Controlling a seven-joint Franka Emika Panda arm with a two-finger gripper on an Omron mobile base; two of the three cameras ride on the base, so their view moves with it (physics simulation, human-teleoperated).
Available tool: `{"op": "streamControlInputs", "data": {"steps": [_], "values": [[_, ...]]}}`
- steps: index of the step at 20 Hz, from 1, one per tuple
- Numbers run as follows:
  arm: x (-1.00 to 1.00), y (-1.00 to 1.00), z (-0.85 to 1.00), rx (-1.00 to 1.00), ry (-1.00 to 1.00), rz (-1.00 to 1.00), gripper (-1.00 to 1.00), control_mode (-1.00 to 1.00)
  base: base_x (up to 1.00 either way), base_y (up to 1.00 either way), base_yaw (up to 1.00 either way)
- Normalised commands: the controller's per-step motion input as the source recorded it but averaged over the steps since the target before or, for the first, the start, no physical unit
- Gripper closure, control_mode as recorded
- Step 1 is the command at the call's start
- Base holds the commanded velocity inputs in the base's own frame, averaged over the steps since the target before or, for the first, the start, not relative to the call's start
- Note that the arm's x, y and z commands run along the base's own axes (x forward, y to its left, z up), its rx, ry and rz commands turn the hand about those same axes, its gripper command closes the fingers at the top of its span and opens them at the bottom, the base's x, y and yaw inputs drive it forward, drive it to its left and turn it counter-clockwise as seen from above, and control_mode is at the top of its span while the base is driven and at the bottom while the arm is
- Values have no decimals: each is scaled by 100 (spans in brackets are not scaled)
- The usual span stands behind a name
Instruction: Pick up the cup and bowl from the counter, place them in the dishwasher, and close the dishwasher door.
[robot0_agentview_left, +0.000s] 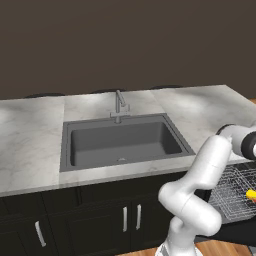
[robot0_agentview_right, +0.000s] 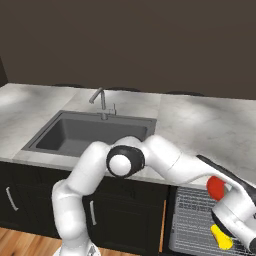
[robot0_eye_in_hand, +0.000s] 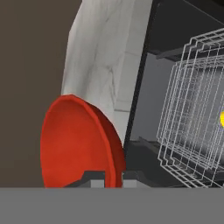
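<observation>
A: So, where does the bowl (robot0_eye_in_hand: 76, 144) sit?

B: It sits in the gripper (robot0_eye_in_hand: 107, 177). In the hand view the two finger tips are nearly closed on the red bowl's rim, one tip on each side of its wall, and the bowl stands on edge with its hollow facing left in that view.

A: And in the base views?

B: In the right base view the bowl (robot0_agentview_right: 215, 187) shows as a red patch beside the wrist, above the far edge of the rack (robot0_agentview_right: 195, 220), off the counter (robot0_agentview_right: 200, 125). The arm reaches from the base out to the right, low, past the counter's front edge.

A: Where is the cup?

B: The cup (robot0_agentview_right: 220, 237) lies in the rack, a yellow shape just below the wrist in the right base view. The left base view shows the cup (robot0_agentview_left: 251, 194) near the rack's right side, at the picture's right edge.

A: What of the dishwasher?

B: The dishwasher (robot0_eye_in_hand: 183, 109) stands open, its wire rack slid out. The hand view shows its dark interior, with the rack's wires in front of it.

A: And the counter itself?

B: The sink (robot0_agentview_left: 122, 142) and tap (robot0_agentview_left: 119, 105) sit in its middle.
</observation>
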Motion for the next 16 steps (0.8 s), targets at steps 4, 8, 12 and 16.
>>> {"op": "streamControlInputs", "data": {"steps": [4, 8, 12, 16], "values": [[-47, 3, -28, 0, 0, 4, 100, -100, 0, 0, 0], [-37, 0, -30, 0, 0, 4, 100, -100, 0, 0, 0], [-20, 2, -45, 0, 3, 2, 100, -100, 0, 0, 0], [-4, 6, -49, 0, 7, 1, 100, -100, 0, 0, 0]]}}
